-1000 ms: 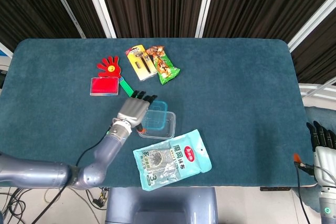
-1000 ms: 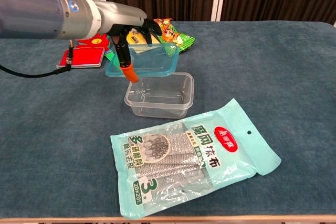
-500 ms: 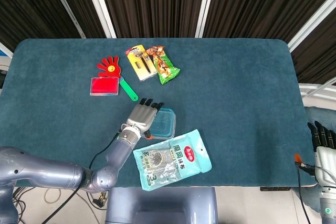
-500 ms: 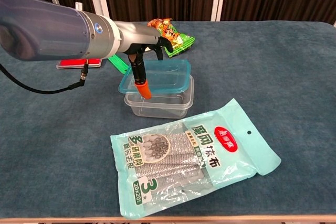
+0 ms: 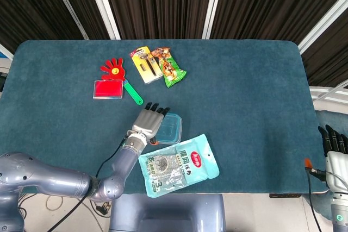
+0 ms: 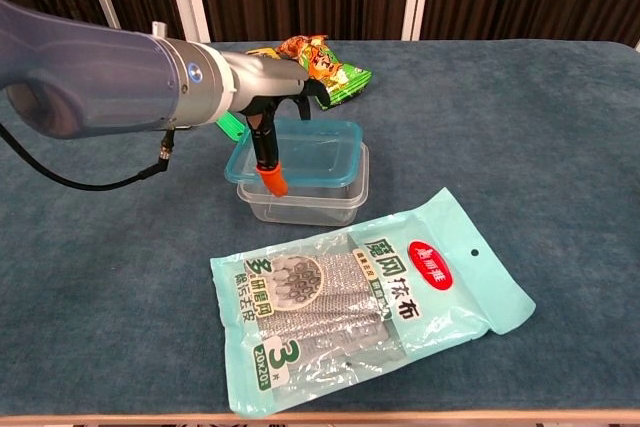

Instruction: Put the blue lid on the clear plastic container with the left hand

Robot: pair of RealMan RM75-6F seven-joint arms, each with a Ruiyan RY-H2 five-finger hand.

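Left hand (image 6: 268, 132) grasping blue lid (image 6: 305, 147) over clear container (image 6: 305, 192); align rim beneath fingers (near corner overhangs), press level, then release.

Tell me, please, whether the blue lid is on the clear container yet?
Not yet: the blue lid is just above the clear container rim, with the left hand holding its near-left edge. It has not snapped down.

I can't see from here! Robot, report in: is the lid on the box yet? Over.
Left hand holds blue lid over clear container, not pressed flat. Right hand idle at table edge. Cloth packet beside container, not blocking.
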